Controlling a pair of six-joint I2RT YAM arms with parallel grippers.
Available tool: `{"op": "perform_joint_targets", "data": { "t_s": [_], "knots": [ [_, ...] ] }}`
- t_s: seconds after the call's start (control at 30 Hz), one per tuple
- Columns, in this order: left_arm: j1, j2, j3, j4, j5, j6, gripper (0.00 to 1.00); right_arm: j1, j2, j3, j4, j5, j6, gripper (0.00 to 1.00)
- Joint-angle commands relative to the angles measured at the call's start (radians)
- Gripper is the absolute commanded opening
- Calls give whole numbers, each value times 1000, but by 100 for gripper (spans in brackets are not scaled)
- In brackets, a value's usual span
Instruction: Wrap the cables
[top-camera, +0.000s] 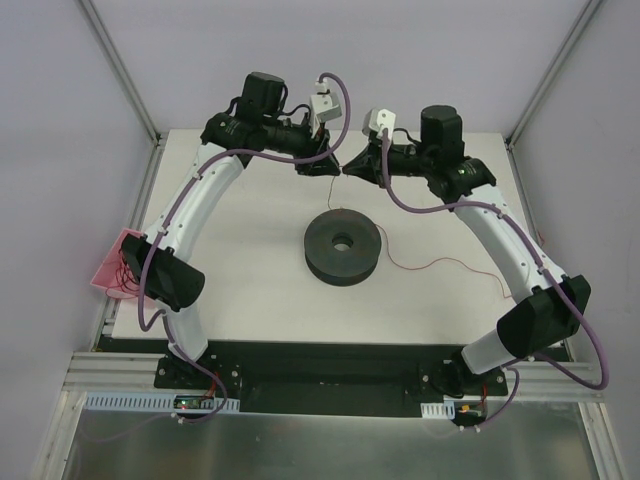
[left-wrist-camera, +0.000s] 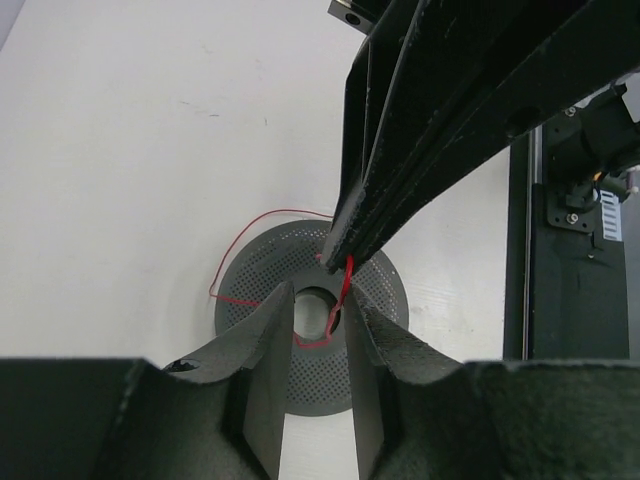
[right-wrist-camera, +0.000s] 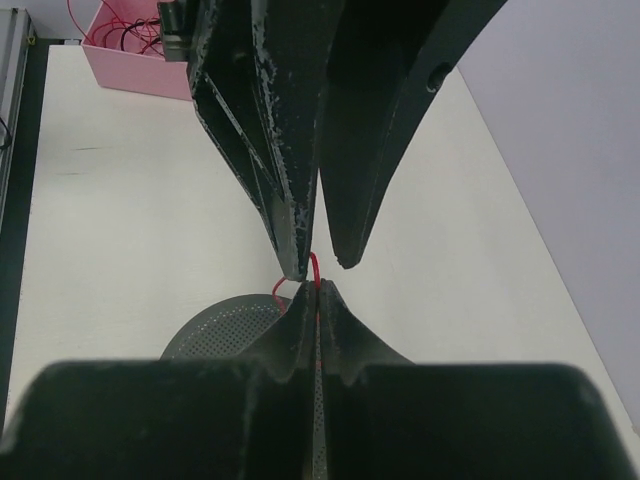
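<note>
Dark grey perforated disc (top-camera: 325, 256), centre hole, lies flat mid-table on white table (top-camera: 250, 290). Pink bin (top-camera: 108, 266) sits at the table's left edge. Aluminium frame post (top-camera: 116, 62) rises at far-left corner.

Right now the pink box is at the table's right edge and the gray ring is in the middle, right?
No. The top view shows the pink box at the left edge; the gray ring is in the middle.

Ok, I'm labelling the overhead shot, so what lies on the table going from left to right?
The pink bin → the dark round spool → the loose tail of the red cable. The two grippers sit above the spool and are left out.
</note>
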Motion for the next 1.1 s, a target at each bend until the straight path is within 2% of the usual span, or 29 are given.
{"op": "perform_joint_targets", "data": {
  "t_s": [0.0,0.2,0.3,0.33,0.37,0.43,0.47,0.5,0.57,0.7,0.8,0.93,1.07],
  "knots": [
    [-11,-8,42,-12,3,28,23,17,-44,30,-7,-3,-48,0],
    [-12,-14,34,-13,74,40,0,22,-37,34,-6,13,-47,0],
    [-9,-20,30,-1,88,-1,0,23,-31,28,-1,46,-45,0],
    [-2,-17,28,23,77,-67,0,22,-34,24,5,74,-39,6],
    [15,-16,22,66,57,-142,0,19,-37,13,22,104,-18,17],
    [47,-14,-9,178,-13,-338,0,3,-52,-19,86,148,28,48],
    [64,-17,-24,241,-42,-442,0,-3,-66,-48,135,178,65,59],
    [77,-23,-51,292,-94,-528,0,-7,-84,-102,228,207,91,64],
    [93,-34,-96,373,-157,-679,0,-9,-121,-175,359,246,116,71],
    [98,-62,-148,430,-251,-856,0,-8,-156,-266,560,321,163,84],
    [98,-68,-156,430,-277,-943,0,8,-140,-278,643,347,168,91],
    [97,-74,-173,445,-264,-1052,0,41,-104,-269,704,339,194,95],
    [87,-94,-207,473,-242,-1046,0,61,-74,-262,738,329,180,96]
  ]
}}
